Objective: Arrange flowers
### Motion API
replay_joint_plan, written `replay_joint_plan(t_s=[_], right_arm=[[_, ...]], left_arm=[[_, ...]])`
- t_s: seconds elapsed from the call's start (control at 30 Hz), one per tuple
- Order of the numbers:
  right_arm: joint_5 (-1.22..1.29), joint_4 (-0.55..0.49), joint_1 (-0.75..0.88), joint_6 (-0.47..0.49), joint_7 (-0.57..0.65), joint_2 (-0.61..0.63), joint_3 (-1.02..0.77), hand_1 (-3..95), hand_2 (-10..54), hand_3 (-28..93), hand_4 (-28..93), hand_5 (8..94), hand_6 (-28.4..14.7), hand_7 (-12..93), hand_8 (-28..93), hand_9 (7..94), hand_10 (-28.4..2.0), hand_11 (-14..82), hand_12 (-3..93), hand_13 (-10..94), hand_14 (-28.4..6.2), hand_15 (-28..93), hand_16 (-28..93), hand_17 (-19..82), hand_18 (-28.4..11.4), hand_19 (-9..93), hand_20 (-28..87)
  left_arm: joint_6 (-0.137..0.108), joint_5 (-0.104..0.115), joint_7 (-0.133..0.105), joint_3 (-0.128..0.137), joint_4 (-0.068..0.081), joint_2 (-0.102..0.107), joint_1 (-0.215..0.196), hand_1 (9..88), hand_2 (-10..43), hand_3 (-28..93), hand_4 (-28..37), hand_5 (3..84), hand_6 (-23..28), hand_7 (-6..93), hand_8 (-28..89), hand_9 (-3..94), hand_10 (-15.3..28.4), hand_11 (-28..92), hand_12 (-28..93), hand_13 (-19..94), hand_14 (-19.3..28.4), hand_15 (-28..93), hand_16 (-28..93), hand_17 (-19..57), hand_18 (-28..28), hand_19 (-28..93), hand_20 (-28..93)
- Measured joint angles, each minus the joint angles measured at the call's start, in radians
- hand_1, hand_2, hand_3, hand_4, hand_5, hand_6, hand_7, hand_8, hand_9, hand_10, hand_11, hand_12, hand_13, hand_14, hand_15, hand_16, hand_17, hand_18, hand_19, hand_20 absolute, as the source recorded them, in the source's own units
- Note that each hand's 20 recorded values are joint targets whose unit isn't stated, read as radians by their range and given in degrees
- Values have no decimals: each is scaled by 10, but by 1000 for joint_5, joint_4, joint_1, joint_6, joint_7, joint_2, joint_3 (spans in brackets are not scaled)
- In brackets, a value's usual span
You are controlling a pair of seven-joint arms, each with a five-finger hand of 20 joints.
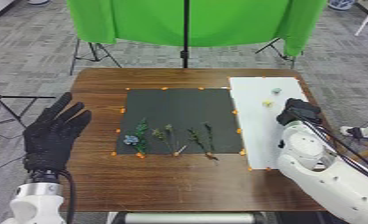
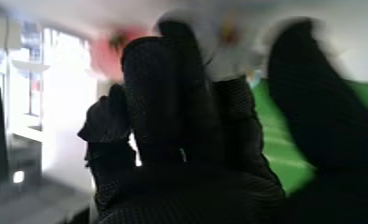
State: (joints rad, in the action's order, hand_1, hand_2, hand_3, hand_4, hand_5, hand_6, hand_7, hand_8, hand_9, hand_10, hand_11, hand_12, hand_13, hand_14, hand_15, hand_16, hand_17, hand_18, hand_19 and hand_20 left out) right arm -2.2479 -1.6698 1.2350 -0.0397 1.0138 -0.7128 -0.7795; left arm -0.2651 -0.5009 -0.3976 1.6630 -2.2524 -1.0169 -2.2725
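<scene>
Right hand (image 1: pixel 298 112) in a black fabric glove, thumb apart from bent fingers (image 2: pixel 154 90).
Green cloth (image 2: pixel 284 145) behind the thumb; bright white window (image 2: pixel 63 100) beyond the fingers, opposite the thumb.

Wood-grained brown table (image 1: pixel 92 187), dark grey mat (image 1: pixel 176 107), white sheet (image 1: pixel 256 130), green cloth (image 1: pixel 136 22), blue flower (image 1: pixel 131 140), yellow bloom (image 1: pixel 267 103)

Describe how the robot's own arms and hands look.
Both arms are white. The left arm has a silvery grey band near the wrist and a black cable beside it; the right arm has a rounded shell with small dark spots and black cables along it. The left hand and right hand wear black fabric gloves.
</scene>
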Motion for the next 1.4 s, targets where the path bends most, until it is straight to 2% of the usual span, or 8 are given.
replay_joint_plan(t_s=[0.17,0.47,0.67,0.87,0.97,1.13,1.27,1.4], right_arm=[[-72,30,-9,-172,18,1,41,598,-95,669,-283,893,14,181,39,937,-61,215,303,813,-50,666,194,362,-245,932,516],[-92,-51,2,-209,0,1,37,581,-95,704,-283,901,9,169,50,937,-66,225,299,809,-56,670,211,354,-246,932,530],[-81,-45,-117,-214,-217,-94,142,566,-95,712,-283,888,17,175,55,937,-73,233,308,773,-64,708,218,328,-235,932,540],[-106,133,-270,-135,-417,-369,249,555,-95,712,-283,878,24,181,48,936,-69,240,332,759,-66,730,213,313,-228,932,540],[-110,230,-342,-122,-447,-497,328,555,-95,699,-283,870,27,178,36,929,-70,254,332,743,-69,748,213,305,-228,932,538],[-3,278,-478,-126,-361,-628,527,540,-95,667,-283,860,37,168,15,905,-75,307,296,725,-74,766,199,295,-225,932,528],[0,276,-502,-82,-348,-680,538,533,-95,655,-283,855,42,162,11,889,-79,354,252,718,-77,772,195,290,-225,930,524],[-43,276,-506,-47,-366,-687,551,533,-95,638,-283,845,46,155,6,881,-81,361,251,713,-77,775,195,285,-224,929,523]], left_arm=[[0,0,0,-1,0,1,0,242,63,803,-235,391,110,132,-92,364,214,269,108,283,284,550,-103,-79,260,585,148],[1,0,2,8,0,1,-5,242,64,802,-235,391,110,131,-92,363,214,269,109,283,284,550,-103,-79,261,586,149],[1,0,-2,13,-4,5,-14,241,64,803,-234,391,110,131,-92,363,215,267,109,281,284,549,-103,-79,261,586,150],[3,-5,7,15,-6,18,1,241,64,803,-234,392,111,130,-92,363,214,268,110,282,284,550,-103,-79,262,588,151],[13,-15,32,10,1,26,42,241,64,803,-234,393,111,130,-92,363,214,268,110,282,284,549,-104,-79,262,588,151],[33,-35,91,-29,34,44,172,242,64,803,-235,394,112,129,-92,363,214,268,110,284,284,550,-103,-79,262,588,151],[40,-38,92,-57,46,56,249,241,63,804,-235,395,112,129,-91,364,214,268,110,284,284,550,-103,-79,262,588,151],[52,-39,90,-72,54,64,290,241,63,804,-235,396,112,128,-91,364,214,268,109,284,284,550,-103,-79,262,587,151]])
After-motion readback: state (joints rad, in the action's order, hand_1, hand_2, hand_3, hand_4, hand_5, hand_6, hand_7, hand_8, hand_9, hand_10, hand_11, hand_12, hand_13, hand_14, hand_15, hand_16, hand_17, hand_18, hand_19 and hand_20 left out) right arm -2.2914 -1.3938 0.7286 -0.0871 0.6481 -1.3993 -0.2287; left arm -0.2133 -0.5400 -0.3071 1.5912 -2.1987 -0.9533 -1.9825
